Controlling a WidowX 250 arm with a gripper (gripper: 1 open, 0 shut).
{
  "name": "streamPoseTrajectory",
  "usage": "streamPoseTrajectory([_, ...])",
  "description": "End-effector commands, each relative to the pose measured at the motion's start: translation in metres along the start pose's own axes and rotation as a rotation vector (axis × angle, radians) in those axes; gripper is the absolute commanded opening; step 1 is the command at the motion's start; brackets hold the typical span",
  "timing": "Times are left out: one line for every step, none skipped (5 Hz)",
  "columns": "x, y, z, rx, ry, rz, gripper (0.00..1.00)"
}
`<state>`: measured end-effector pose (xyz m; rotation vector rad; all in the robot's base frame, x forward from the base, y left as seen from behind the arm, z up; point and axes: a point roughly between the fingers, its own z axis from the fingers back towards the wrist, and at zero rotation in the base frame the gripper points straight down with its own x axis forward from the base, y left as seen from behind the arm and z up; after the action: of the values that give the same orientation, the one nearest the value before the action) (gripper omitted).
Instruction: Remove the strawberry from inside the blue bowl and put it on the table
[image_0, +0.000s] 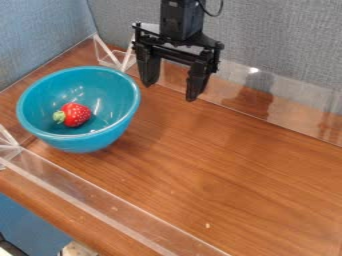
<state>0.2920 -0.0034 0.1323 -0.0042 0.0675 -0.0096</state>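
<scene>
Strawberry (75, 115) lying at the bottom of the bowl (114, 95), green cap toward the left — bowl at the left end of the table (227, 170). Gripper (174, 84) pointing down, fingers spread apart, empty — right of the bowl, above bare wood.

Glossy plastic blue bowl (96, 128); glossy wood-grain table (227, 170).

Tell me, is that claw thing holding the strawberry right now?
No, the end effector hangs open and empty above the table, while the strawberry lies inside the blue bowl to its left.
</scene>
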Motion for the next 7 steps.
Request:
streamPoseTrajectory([-0.003, 0.016, -0.002, 0.005, -0.004, 0.017, 1.00])
streamPoseTrajectory([-0.006, 0.035, -0.005, 0.011, -0.005, 0.038, 1.00])
streamPoseTrajectory([-0.006, 0.055, -0.008, 0.024, -0.015, 0.057, 1.00])
streamPoseTrajectory([-0.005, 0.075, -0.012, 0.038, -0.024, 0.071, 1.00])
streamPoseTrajectory([-0.005, 0.083, -0.014, 0.053, -0.033, 0.073, 1.00])
streamPoseTrajectory([-0.008, 0.090, -0.015, 0.067, -0.044, 0.074, 1.00])
streamPoseTrajectory([-0.010, 0.096, -0.017, 0.082, -0.047, 0.075, 1.00])
